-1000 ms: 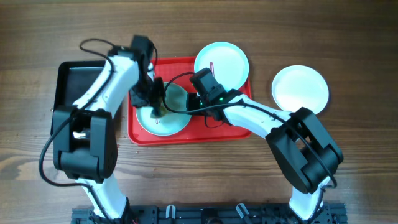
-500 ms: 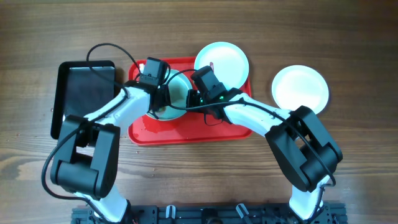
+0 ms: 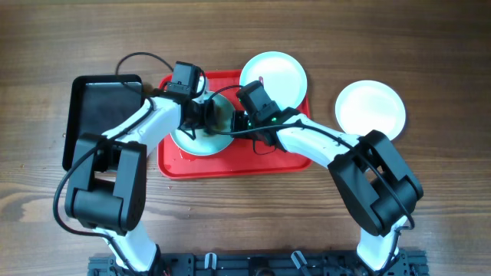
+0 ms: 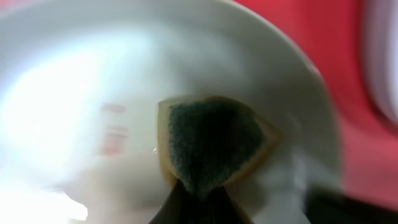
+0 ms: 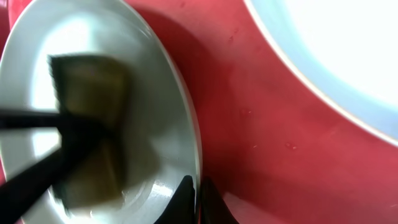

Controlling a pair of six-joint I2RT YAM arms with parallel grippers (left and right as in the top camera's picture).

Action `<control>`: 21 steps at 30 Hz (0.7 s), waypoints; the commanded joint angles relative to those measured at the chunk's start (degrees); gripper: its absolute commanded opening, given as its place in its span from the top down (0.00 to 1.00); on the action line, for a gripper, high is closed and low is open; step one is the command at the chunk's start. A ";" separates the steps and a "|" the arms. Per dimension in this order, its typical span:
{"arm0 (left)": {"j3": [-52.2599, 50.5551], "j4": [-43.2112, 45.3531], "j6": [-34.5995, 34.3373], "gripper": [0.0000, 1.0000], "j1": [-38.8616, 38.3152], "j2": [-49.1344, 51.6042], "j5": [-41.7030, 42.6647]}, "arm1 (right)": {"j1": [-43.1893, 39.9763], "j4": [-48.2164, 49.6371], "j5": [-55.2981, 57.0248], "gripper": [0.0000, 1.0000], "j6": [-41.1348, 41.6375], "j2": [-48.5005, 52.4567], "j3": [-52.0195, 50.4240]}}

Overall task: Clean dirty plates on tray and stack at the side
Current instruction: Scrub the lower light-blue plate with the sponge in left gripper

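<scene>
Overhead, a matt black tray (image 3: 107, 115) lies on the wooden counter (image 3: 445, 46) just left of the red tray (image 3: 222, 165). The red tray's glossy plastic floor carries the turquoise plate (image 3: 193, 146) on its left half. The left pincer (image 3: 202, 121) is closed on a sponge (image 4: 211, 140), soft, with a green scouring face and tan edges, pressed into the plate's well. A faint reddish mark shows beside it in the left wrist view, too blurred to judge. The right pincer (image 5: 196, 190) is clamped narrow on the plate's right rim, toward the tray's middle. This plate looks stiff, smooth and light, and is probably slippery under the sponge, so the thin raised rim seems the sensible place to hold it. A second plate (image 3: 273, 77) sits over the tray's upper right corner. A third plate (image 3: 370, 109) rests on the counter well right of the tray. Both are round, shallow and pale.
</scene>
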 commanded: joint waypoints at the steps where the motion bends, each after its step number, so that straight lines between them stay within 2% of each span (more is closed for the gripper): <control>1: -0.13 -0.44 -6.86 0.96 3.23 1.33 -26.60 | 0.66 -1.27 -1.66 0.96 -1.75 1.44 -0.28; 3: 0.15 -2.54 -6.88 0.96 3.17 1.33 -35.12 | 0.66 -1.29 -1.66 0.96 -1.75 1.44 -0.28; 5: 0.24 -7.23 -7.69 0.96 3.17 1.33 -31.10 | 0.66 -1.22 -1.62 0.96 -1.75 1.44 -0.28; 7: 0.24 -12.04 -5.27 0.96 3.19 1.33 -17.86 | 0.66 -1.27 -1.62 0.96 -1.73 1.44 -0.28; 10: 0.24 -17.68 8.00 0.96 3.17 1.33 7.32 | 0.66 -1.25 -1.62 0.96 -1.77 1.44 -0.28; 11: 0.24 -19.89 14.53 0.96 3.17 1.33 15.12 | 0.63 -1.25 -1.60 0.96 -1.77 1.44 -0.28; 13: 0.24 -22.77 24.72 0.96 3.19 1.33 22.47 | 0.63 -1.25 -1.60 0.96 -1.75 1.44 -0.28; 17: 0.24 -15.13 24.30 0.96 3.19 1.33 20.59 | 0.66 -1.36 -1.64 0.96 -1.75 1.44 -0.28; 18: 0.24 -11.67 19.74 0.96 3.23 1.33 15.89 | 0.63 -1.44 -1.64 0.96 -1.77 1.44 -0.28; 20: 0.24 -4.96 6.45 0.96 3.23 1.33 -1.90 | 0.63 -1.29 -1.62 0.96 -1.75 1.44 -0.28; 21: 0.24 -2.16 -0.52 0.96 3.23 1.33 -13.40 | 0.66 -1.27 -1.62 0.96 -1.75 1.44 -0.28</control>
